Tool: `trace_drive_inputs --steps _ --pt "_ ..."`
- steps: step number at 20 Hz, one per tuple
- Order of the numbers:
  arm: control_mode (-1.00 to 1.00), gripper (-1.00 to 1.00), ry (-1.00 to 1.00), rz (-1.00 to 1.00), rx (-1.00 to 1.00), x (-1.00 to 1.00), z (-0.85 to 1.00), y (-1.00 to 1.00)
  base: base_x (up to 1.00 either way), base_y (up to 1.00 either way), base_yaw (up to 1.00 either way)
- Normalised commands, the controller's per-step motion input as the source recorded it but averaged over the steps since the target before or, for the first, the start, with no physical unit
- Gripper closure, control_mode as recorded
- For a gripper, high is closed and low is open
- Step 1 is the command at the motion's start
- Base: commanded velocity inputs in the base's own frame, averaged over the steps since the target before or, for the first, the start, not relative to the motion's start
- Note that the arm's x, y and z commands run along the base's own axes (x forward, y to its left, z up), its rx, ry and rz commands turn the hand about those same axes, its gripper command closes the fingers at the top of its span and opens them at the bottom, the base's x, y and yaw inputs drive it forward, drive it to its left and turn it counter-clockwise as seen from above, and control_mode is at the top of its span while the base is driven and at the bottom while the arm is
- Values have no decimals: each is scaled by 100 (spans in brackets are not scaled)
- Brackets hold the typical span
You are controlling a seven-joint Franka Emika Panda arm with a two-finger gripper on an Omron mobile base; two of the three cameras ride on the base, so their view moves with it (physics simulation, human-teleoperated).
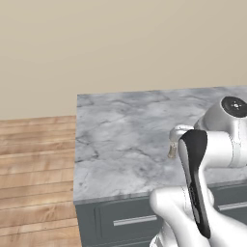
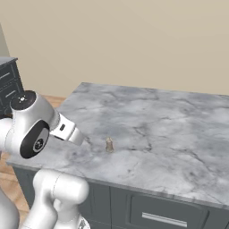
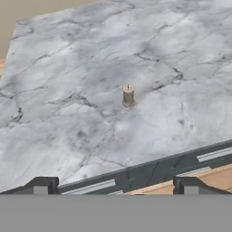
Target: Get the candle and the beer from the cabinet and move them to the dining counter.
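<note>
Tabletop [image 3: 68, 68] of the dining counter: grey-white marble crossed by darker grey veins. Drawers [image 2: 165, 214]: dark slate grey, with silver bar handles. Candle [image 3: 128, 95]: beige-tan, with a tiny dark wick. Floor [image 1: 34, 169]: warm brown wood planks. Wall [image 1: 120, 43]: plain beige. Fingers [image 3: 41, 185]: dark grey tips.

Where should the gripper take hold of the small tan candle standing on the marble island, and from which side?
Grip the small beige-tan cylinder candle around the middle of its round body, probably coming down from above or level from the drawer edge of the grey-white veined marble dining counter. It stands upright and alone with bare marble all round, so either finger path looks free. The gripper is open wide enough.
</note>
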Motion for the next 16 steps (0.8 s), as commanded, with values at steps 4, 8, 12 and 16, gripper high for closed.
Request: trace_drive_inputs --steps 4,8,12,16 --pt "-100 -100 0 0 0 0 0 0 0 0 0" --pt "-100 -100 0 0 0 0 0 0 0 0 0" --pt "100 -100 0 0 0 0 0 0 -39 6 2" --pt "100 -100 0 0 0 0 0 0 -60 14 24"
